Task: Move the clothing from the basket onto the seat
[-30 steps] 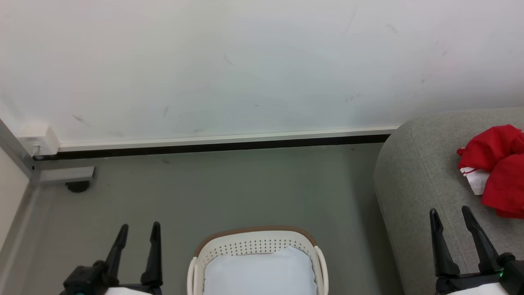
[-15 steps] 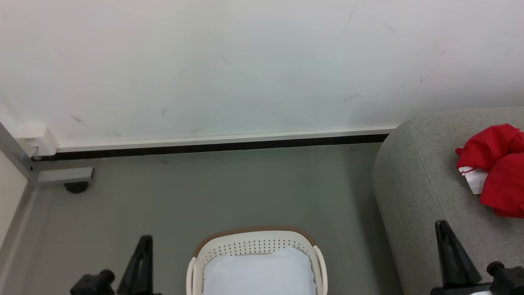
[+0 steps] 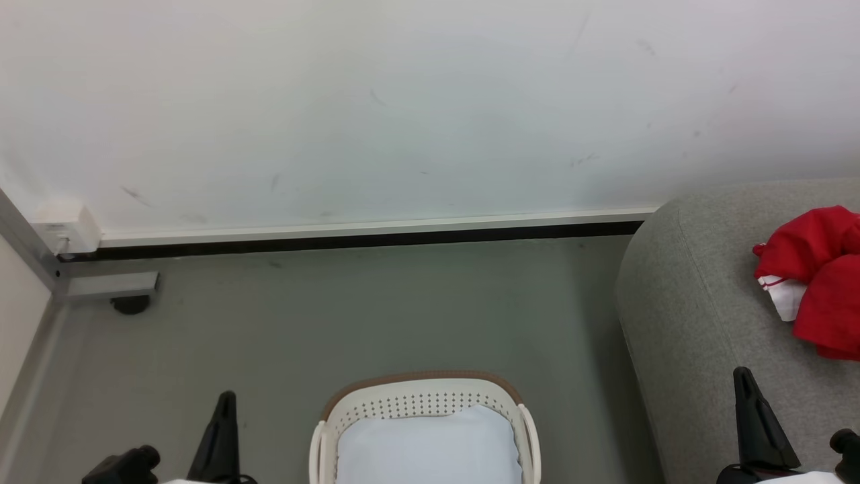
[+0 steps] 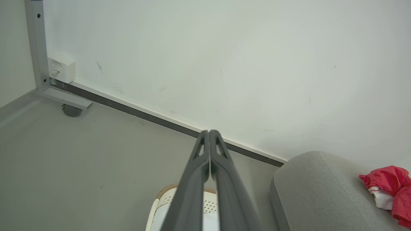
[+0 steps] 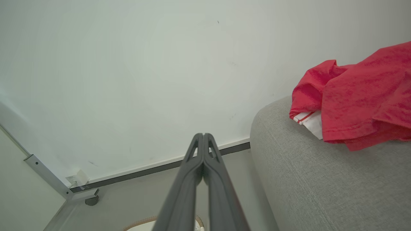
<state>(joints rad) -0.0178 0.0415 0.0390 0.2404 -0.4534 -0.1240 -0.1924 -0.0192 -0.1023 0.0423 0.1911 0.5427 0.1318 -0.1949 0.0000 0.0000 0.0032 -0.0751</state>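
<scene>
One red heap of clothing [image 3: 823, 269] lies on the seat [image 3: 685, 323].
The basket [image 3: 418, 393] stands on the floor [image 3: 403, 302] near the seat, a pale liner cloth [image 3: 430, 447] inside. The left pincer [image 4: 209, 131] and the right pincer [image 5: 203, 134] are each pressed together, pointing toward the wall [image 3: 403, 101].

You're in a test room, probably a lab corner dressed as a home. Bare scuffed white wall [image 3: 403, 101], plain grey floor [image 3: 369, 309], black-and-white skirting [image 3: 369, 232]. At your left there's an aluminium frame foot [image 3: 107, 284] on a caster [image 3: 130, 306], with a surface-mounted socket box [image 3: 64, 228] above it; can't read which type. Domestic bits: grey sofa [image 3: 685, 296], laundry basket [image 3: 420, 378].
</scene>
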